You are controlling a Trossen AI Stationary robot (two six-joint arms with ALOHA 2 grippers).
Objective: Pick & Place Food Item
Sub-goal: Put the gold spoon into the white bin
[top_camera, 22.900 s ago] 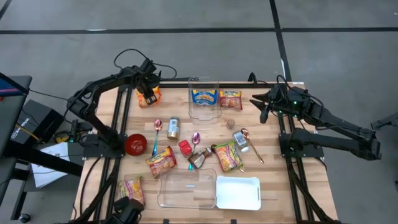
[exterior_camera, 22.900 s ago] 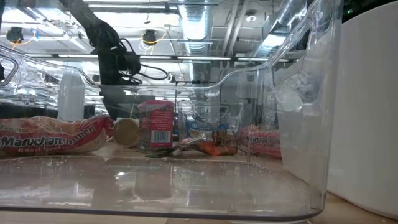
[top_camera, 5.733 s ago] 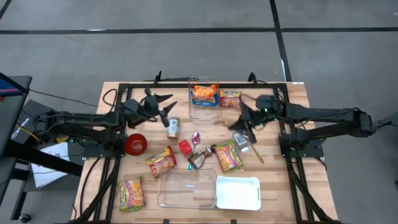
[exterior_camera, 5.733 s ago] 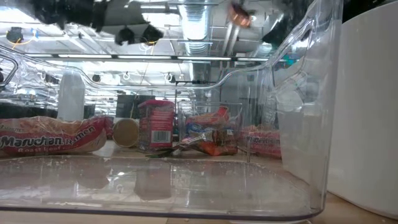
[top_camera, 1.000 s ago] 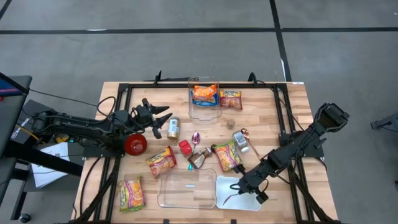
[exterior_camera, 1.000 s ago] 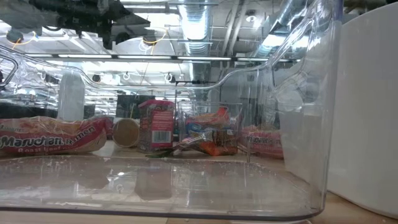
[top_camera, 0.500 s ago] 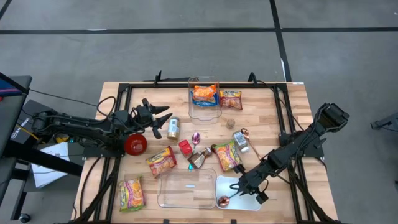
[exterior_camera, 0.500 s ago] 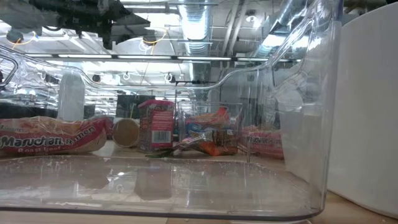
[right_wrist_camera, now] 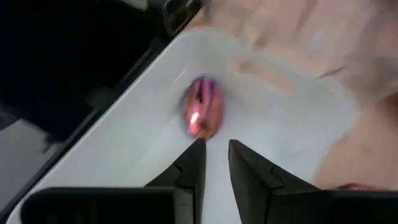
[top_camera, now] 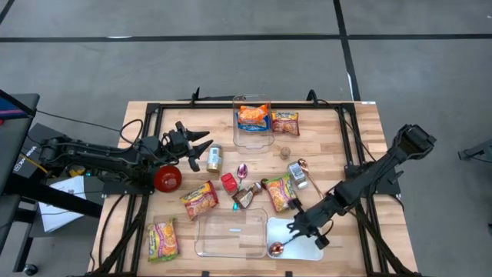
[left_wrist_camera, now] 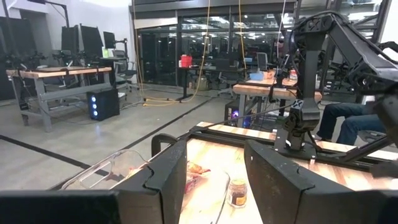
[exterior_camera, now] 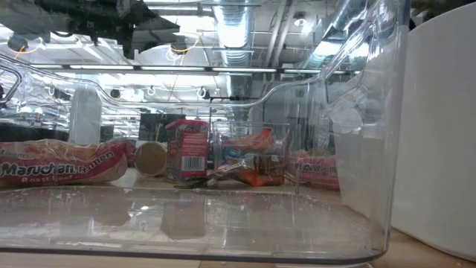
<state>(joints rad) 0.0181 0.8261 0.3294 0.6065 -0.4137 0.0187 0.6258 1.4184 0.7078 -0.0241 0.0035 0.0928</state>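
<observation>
1. The wooden surface [top_camera: 361,131] carries many food packets, cans and spoons, with a clear container [top_camera: 231,235] and a white tray [top_camera: 307,248] side by side at its near edge.
2. The left arm waits near the red bowl [top_camera: 167,178], its left claw [top_camera: 201,144] released and holding nothing.
3. The right arm reaches down over the white tray; its right claw [top_camera: 298,228] has its fingers slightly apart and holds nothing.
4. The copper spoon [top_camera: 281,246] lies in the tray's near left corner, just in front of the claw.
5. The step appears to be the release. To do it well, the right claw should probably rise straight up, not sideways, so the fingers do not catch the spoon handle or push the tray.
</observation>
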